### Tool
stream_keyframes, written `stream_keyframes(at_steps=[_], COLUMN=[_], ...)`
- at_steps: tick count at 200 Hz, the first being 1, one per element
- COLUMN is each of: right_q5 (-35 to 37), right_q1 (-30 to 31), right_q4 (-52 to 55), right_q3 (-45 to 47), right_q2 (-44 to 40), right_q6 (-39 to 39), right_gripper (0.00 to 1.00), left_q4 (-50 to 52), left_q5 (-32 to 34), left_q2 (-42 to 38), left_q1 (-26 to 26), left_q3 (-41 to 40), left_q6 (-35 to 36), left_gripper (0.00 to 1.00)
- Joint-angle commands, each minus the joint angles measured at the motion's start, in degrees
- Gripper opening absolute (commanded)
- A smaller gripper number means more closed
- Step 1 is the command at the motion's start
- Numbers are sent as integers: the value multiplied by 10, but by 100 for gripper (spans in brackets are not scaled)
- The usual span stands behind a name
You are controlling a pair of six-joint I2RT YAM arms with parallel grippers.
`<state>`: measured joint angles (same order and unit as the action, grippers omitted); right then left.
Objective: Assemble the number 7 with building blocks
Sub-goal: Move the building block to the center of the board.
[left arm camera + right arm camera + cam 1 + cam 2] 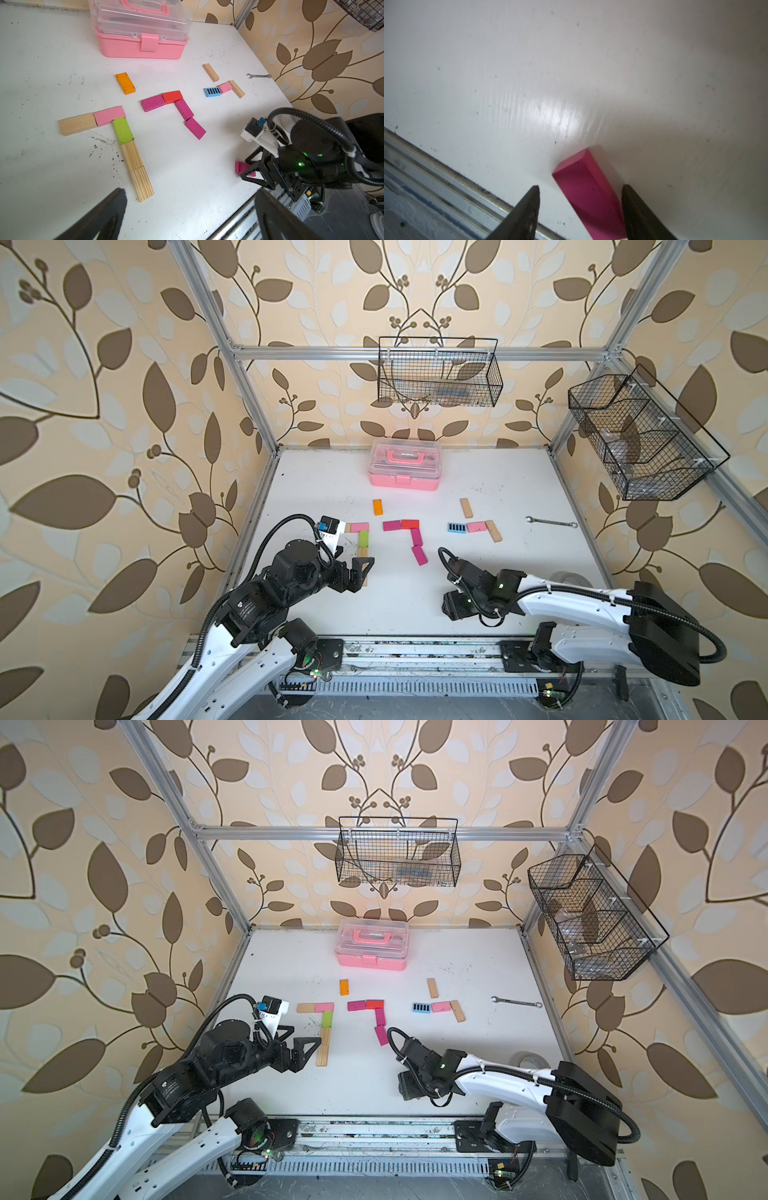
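Low centre of a top view, right pincer (pixel 409 1088): you have it down at the front edge over a loose magenta block (pixel 588 193). In the right wrist view the fingers straddle the block, one against it and a gap at the other, so it is parted with no grip yet.
Left pincer (pixel 300 1036): spread wide and empty, just beside the stem of the left 7 (pixel 324 1029).
Worktop (pixel 478 1044): three figures sit in a row across mid-frame. The left 7 looks whole. The middle 7 (pixel 376 1017) has two bar blocks and two stem blocks. The right figure (pixel 440 1007) is a short bar with one slanted wood piece.
Spares: orange block (pixel 344 987) and wood block (pixel 432 988), both above the row.
Step in hand: picking up the magenta block, which I judge is meant for the middle stem.
Next move: close squarely on its long sides and lift clear. Then carry it up-frame and set it end to end below the lowest stem block without nudging that skewed piece.
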<state>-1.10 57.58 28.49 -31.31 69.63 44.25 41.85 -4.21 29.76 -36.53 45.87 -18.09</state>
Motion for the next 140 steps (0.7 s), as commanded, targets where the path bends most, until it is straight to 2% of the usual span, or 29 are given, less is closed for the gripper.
stream_keyframes(at_steps=[1,57,81,140], right_q5=[42,144,163,161], right_q1=[27,97,111,106], right_q4=[56,91,87,30], right_q3=[2,-53,-71,-122], right_q2=[-17,72,86,133], right_q6=[36,73,85,111], right_gripper=[62,45,33,27], left_q4=[-15,-21,-21,-22], left_q5=[-11,-20,-22,-25], left_q2=[-5,-5,-5,-18], left_q1=[2,2,2,1], left_q3=[1,-3,-3,-4], left_q6=[6,0,0,-2], left_gripper=[99,99,99,99])
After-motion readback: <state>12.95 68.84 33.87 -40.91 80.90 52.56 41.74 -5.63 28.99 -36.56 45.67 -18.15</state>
